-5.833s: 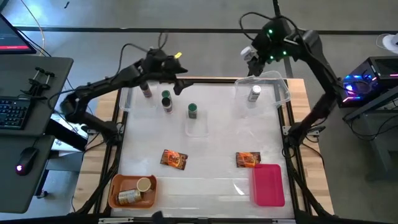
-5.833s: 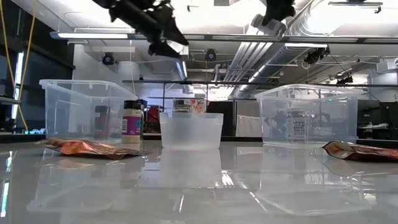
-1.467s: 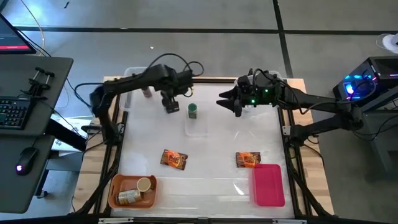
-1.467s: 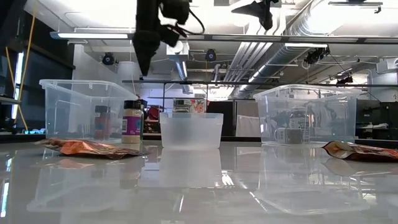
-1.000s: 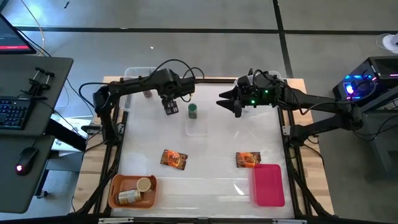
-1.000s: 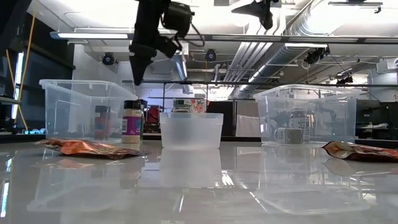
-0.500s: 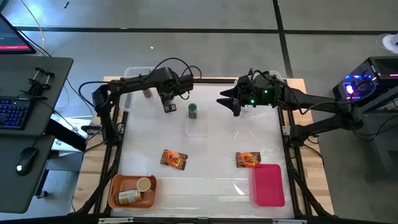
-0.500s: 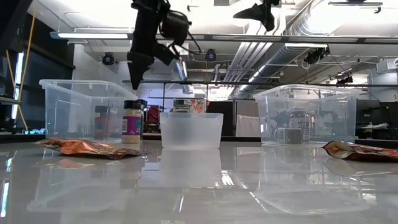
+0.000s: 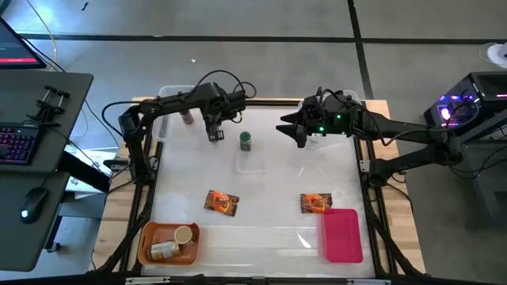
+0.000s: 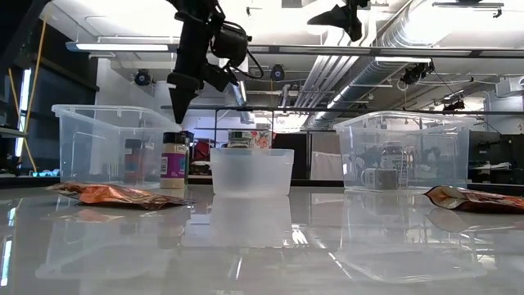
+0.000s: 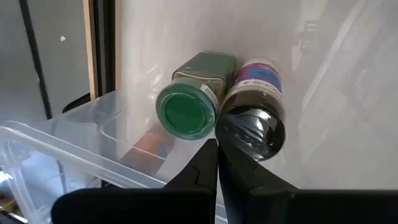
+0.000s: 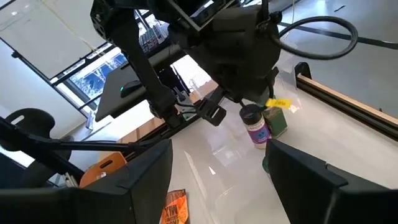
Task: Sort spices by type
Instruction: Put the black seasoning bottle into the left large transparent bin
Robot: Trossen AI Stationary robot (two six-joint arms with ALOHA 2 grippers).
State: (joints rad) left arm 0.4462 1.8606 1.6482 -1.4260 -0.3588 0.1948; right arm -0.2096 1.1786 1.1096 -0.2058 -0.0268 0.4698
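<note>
Two spice jars stand side by side at the back left of the table: one with a green lid (image 11: 186, 112) and one with a dark lid (image 11: 252, 134). My left gripper (image 11: 217, 152) hangs shut just above them, fingers pointing down (image 10: 178, 117), clear of the jar tops. Another green-lidded jar (image 9: 245, 141) stands by a small clear tub (image 9: 251, 161). Two orange-red packets (image 9: 221, 203) (image 9: 316, 203) lie flat nearer the front. My right gripper (image 9: 287, 129) hovers open, high over the table's back middle.
Clear tubs stand at the back left (image 10: 106, 143) and the back right (image 10: 405, 152), each with a jar inside. An orange tray (image 9: 146, 241) with jars sits at the front left. A pink tray (image 9: 342, 235) lies at the front right.
My left gripper has shifted a little toward the table's left edge and come down toward the two jars at the back left. The right arm has swung in from the back right toward the back middle and come down a little.
</note>
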